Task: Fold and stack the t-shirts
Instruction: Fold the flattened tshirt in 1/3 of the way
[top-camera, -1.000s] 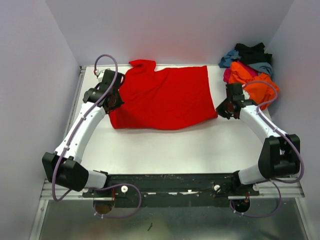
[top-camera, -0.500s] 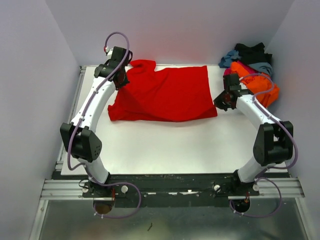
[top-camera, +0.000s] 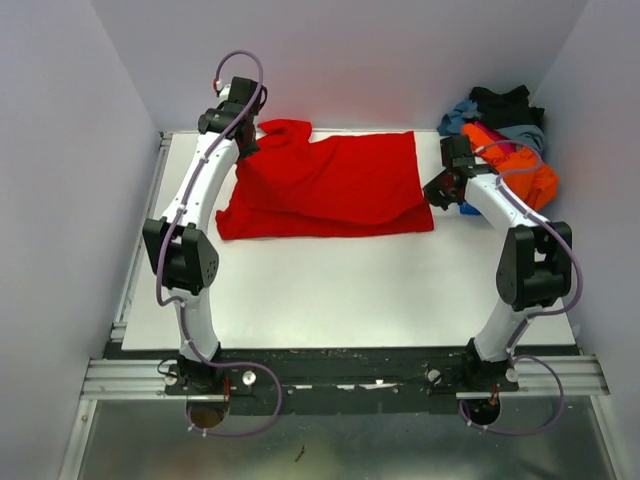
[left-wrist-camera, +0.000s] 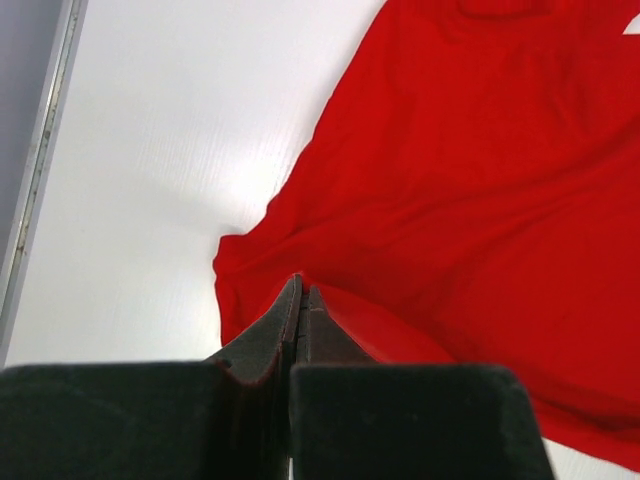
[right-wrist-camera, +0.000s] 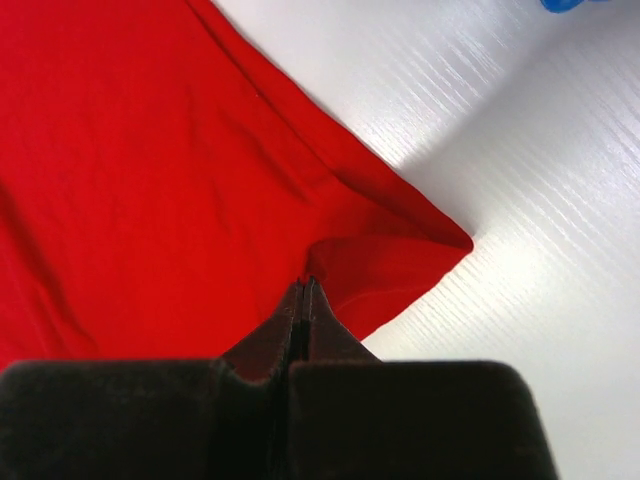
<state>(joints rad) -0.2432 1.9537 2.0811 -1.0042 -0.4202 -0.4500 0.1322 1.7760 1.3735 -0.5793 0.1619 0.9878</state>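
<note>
Top external hides tips; L pincer (left-wrist-camera: 301, 288), R pincer (right-wrist-camera: 306, 284) clamped on red t-shirt (top-camera: 340, 180).

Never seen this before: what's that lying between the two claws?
The red t-shirt lies spread between the left gripper and right gripper, each pinching an edge of it; clearest in the top view.

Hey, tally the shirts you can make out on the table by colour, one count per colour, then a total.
red t-shirt: 1
orange shirt: 1
black shirt: 1
grey-blue shirt: 1
pink shirt: 1
blue shirt: 1
Total: 6 clearly visible; more may be buried underneath.
</note>
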